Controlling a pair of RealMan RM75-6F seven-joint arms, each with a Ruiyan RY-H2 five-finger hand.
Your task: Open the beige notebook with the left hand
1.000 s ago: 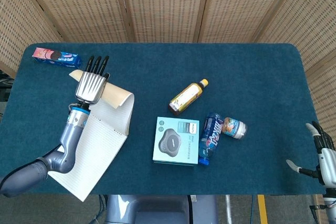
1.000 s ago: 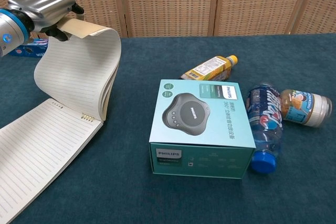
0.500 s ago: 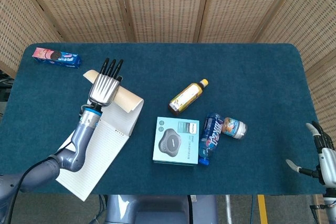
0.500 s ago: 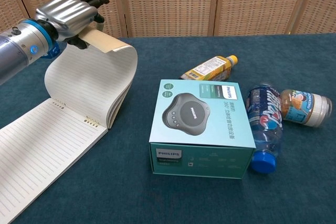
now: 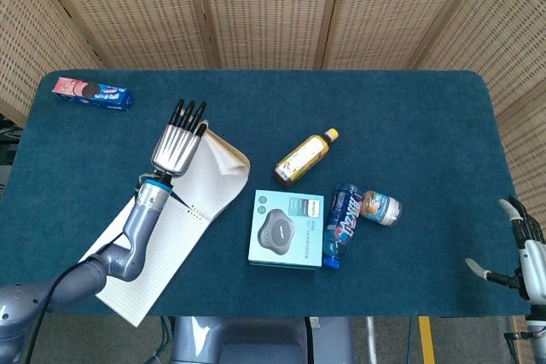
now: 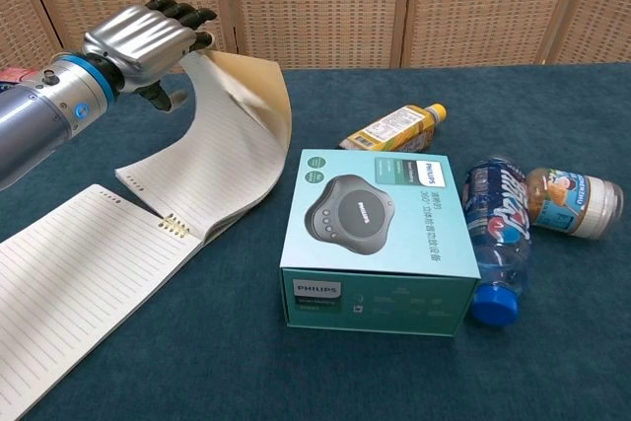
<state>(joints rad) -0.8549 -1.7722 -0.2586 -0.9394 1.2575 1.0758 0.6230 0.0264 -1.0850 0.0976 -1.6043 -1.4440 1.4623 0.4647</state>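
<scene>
The left hand (image 6: pixel 138 41) has its fingers (image 6: pixel 182 15) open beside the top edge of a lifted sheaf of pages, no longer gripping it; the beige notebook (image 6: pixel 118 244) lies open beneath and toward the robot, its long axis running diagonally at the table's left; the right hand (image 5: pixel 522 249) hangs open, well apart.
</scene>
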